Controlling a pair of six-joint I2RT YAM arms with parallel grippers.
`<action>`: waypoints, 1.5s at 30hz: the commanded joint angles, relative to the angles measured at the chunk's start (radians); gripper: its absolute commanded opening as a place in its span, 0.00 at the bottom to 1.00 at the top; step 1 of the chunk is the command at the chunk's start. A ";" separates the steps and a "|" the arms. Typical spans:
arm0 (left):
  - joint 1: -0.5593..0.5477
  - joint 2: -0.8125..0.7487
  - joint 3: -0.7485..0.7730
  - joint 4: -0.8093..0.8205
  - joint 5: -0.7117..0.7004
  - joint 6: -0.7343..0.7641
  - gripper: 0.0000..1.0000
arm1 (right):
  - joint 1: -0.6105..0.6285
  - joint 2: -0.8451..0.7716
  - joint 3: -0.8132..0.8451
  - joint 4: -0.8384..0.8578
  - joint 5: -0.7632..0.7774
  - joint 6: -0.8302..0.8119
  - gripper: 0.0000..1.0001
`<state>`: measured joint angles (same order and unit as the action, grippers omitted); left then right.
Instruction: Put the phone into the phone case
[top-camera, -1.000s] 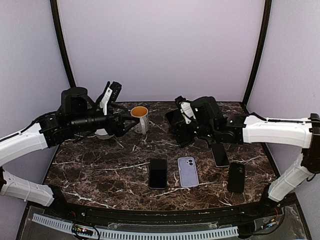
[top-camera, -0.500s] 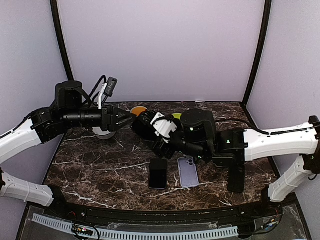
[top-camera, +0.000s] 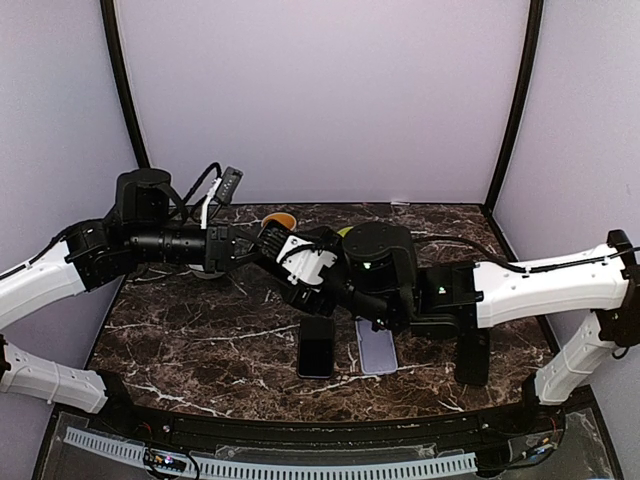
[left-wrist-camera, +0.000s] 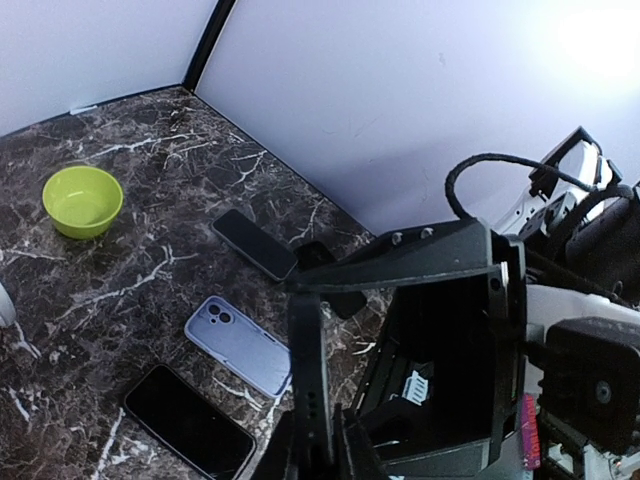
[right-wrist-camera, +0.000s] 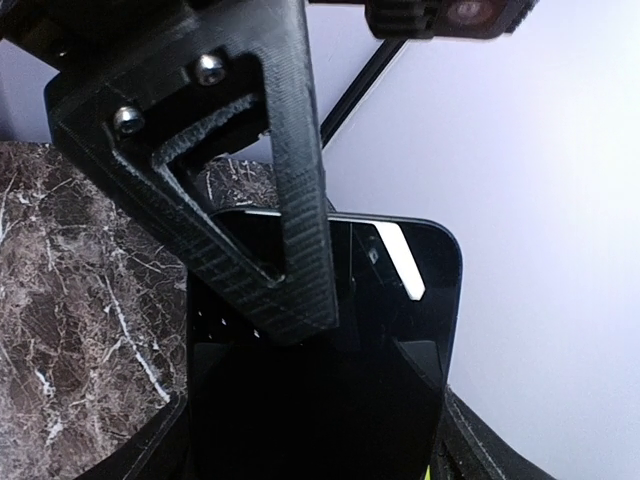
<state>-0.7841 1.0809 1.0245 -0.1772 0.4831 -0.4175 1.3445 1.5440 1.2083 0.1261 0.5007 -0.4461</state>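
Top external view: right claw has swung from bench 1 o'clock to centre, clamped on black phone, now meeting left claw, whose grip is unclear. Phone airborne; lilac case, probably target, lies at 5 o'clock.

Table is showing dark brown marble, with white veins running all across it. Phone case is reading pale lilac, with dark lens spots sitting at one corner. Flat phone is showing plain glossy black. Right-hand phone is reading black too. Held phone is showing black glass and catching white reflections. Bowl is glowing lime green. Mug is showing orange inside. Arms are wearing white shells over black joints. Walls are reading pale lavender-grey; frame posts are showing black.
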 joint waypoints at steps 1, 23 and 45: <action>-0.009 -0.003 -0.025 0.001 0.024 0.014 0.01 | 0.018 0.008 0.067 0.086 0.051 -0.053 0.37; -0.010 -0.243 -0.249 0.750 -0.255 -0.040 0.00 | -0.244 -0.297 -0.372 0.641 -0.508 0.797 0.98; -0.074 -0.138 -0.252 0.879 -0.077 -0.111 0.00 | -0.281 -0.169 -0.188 0.668 -0.847 0.909 0.00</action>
<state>-0.8551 0.9707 0.7692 0.6556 0.4385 -0.5621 1.0702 1.3773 0.9894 0.8082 -0.3145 0.5037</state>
